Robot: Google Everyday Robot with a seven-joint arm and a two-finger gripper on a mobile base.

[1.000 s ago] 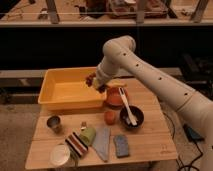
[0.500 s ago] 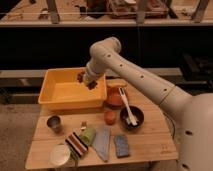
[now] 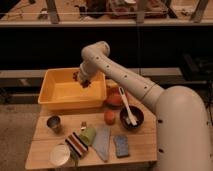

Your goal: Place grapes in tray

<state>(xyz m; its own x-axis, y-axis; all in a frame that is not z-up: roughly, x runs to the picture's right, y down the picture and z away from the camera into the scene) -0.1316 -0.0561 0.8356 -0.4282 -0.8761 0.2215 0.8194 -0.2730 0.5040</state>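
Observation:
The yellow tray stands at the back left of the wooden table. My gripper hangs over the tray's inside, near its right rear part, at the end of the white arm reaching in from the right. A small dark bumpy cluster, the grapes, shows at the gripper's tip, above the tray floor. The gripper looks shut on the grapes.
An orange fruit lies in front of the tray. A dark bowl with a white brush sits to its right. A metal cup, a white lid, a striped cloth, a green item, a grey cloth and a blue sponge fill the front.
The arm has swung leftward from the tray's right edge, carrying the grapes to over the tray's inside.

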